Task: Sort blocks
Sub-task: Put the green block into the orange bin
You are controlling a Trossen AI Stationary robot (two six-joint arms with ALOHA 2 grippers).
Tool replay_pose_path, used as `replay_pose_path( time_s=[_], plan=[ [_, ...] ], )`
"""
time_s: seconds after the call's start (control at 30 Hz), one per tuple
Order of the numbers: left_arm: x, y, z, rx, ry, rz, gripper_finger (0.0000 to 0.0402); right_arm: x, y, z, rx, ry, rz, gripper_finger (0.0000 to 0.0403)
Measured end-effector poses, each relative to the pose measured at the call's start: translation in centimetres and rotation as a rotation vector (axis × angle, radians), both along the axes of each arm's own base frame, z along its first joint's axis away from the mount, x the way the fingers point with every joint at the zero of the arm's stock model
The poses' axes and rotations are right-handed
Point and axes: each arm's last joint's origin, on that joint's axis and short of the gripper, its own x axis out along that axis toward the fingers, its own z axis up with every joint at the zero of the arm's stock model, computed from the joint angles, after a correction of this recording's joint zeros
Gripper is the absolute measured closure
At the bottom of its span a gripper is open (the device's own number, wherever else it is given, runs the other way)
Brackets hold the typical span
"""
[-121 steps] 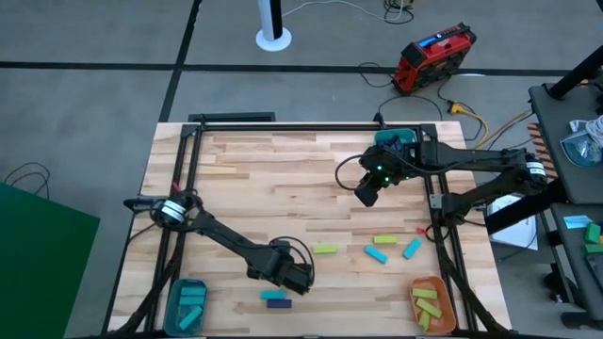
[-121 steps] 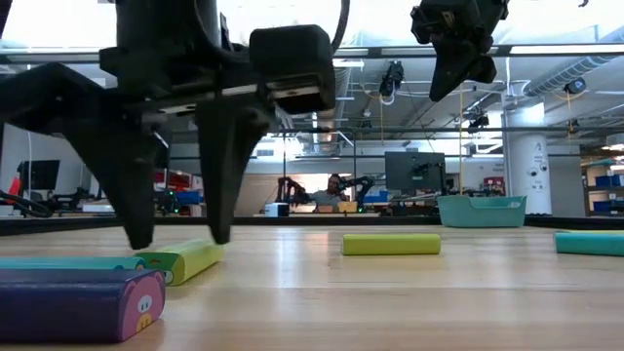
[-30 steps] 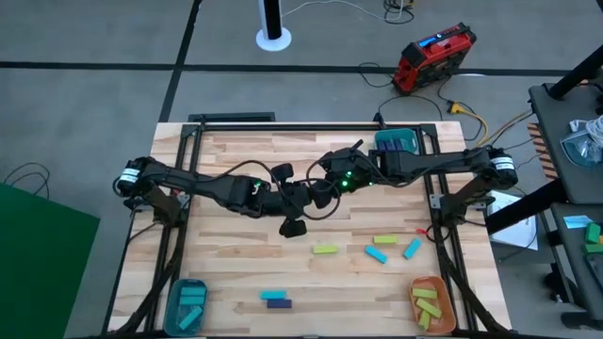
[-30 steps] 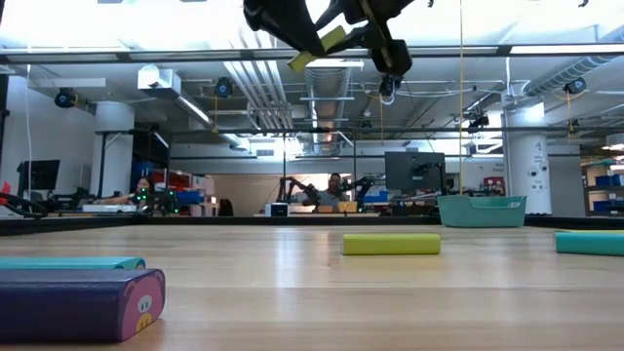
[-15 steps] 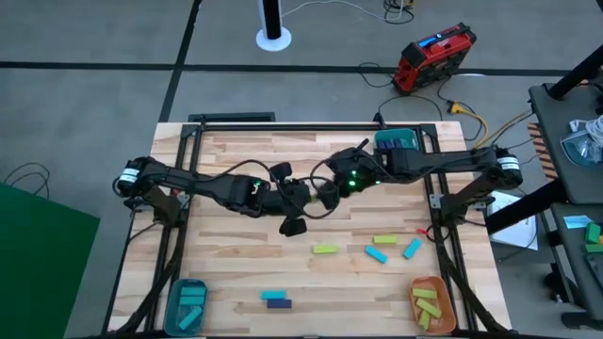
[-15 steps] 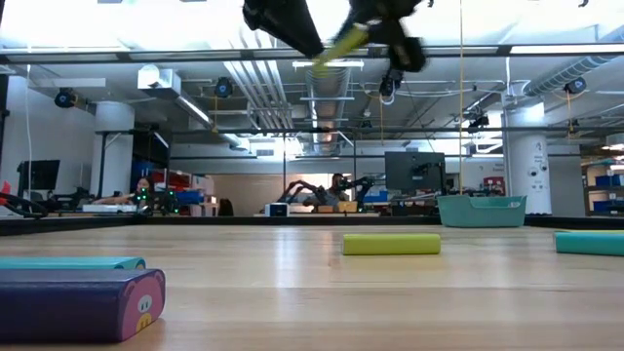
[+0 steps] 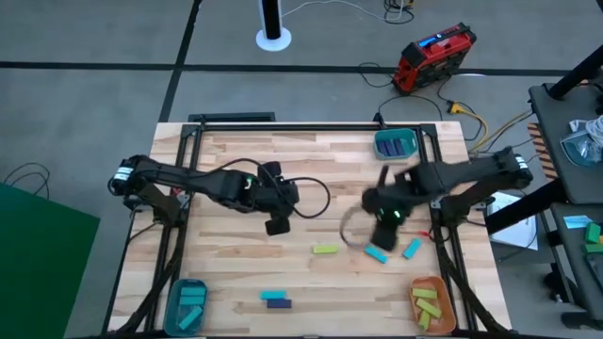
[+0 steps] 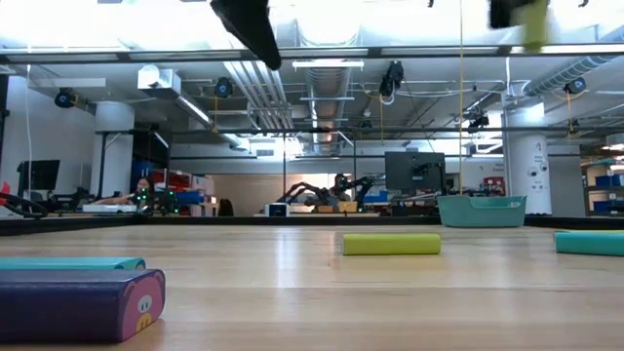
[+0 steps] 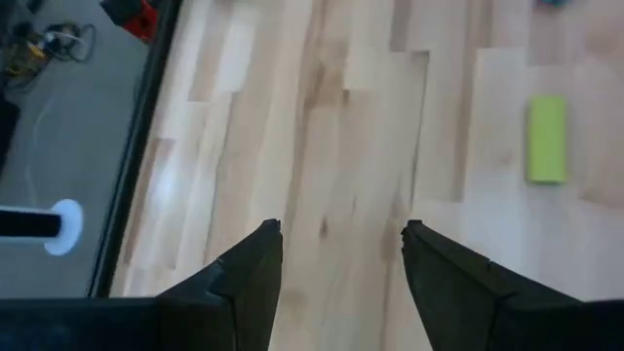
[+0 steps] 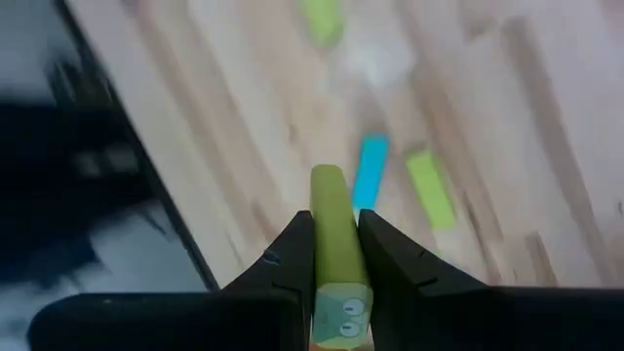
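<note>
Left gripper (image 7: 277, 226) left of frame centre in the high view, fingers spread, holding nothing. Right gripper (image 10: 336, 255) right of centre, pinched across a yellow-green block (image 10: 336, 244); other blocks (image 7: 325, 250) along the lower table. Likely light, rigid, smooth: grip mid-length across the narrow sides.

Tools, two, both mine: left tool (image 7: 277, 224) and right tool (image 10: 336, 234).

Bowls on the table (image 7: 236, 160), three: a teal bowl (image 7: 173, 294) at the near left corner, a second teal bowl (image 7: 380, 143) at the far right, and one orange bowl (image 7: 415, 286) at the near right.

Blocks lying loose on the table, six: three cyan blocks (image 7: 377, 254) (image 7: 412, 249) (image 7: 273, 295), two yellow-green blocks (image 7: 325, 250) and one purple block (image 7: 277, 303).

Blocks off the table, one: the held block (image 10: 336, 210), yellow-green, clamped in my right tool.

Blocks inside the bowls: several in each; I cannot tell the exact number.
</note>
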Motion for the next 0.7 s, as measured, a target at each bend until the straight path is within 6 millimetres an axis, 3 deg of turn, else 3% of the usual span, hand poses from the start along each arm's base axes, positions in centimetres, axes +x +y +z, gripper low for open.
replay_pose_path(
  time_s=[0.33, 0.5, 0.7],
  plan=[
    [-3.5, 0.1, 2.5, -0.119, -0.007, -0.078, 0.0216, -5.1, 9.3, -2.2, -0.077, 0.073, 0.524, 0.0351],
    [-5.3, 0.3, 4.1, -0.139, -0.058, -0.068, 0.0216, -8.1, 12.4, -3.9, -0.089, 0.133, 0.567, 0.0351],
    [-7.2, 0.5, 5.7, -0.159, -0.123, -0.061, 0.0216, -10.4, 14.5, -5.7, -0.089, 0.17, 0.545, 0.0351]
  ],
)
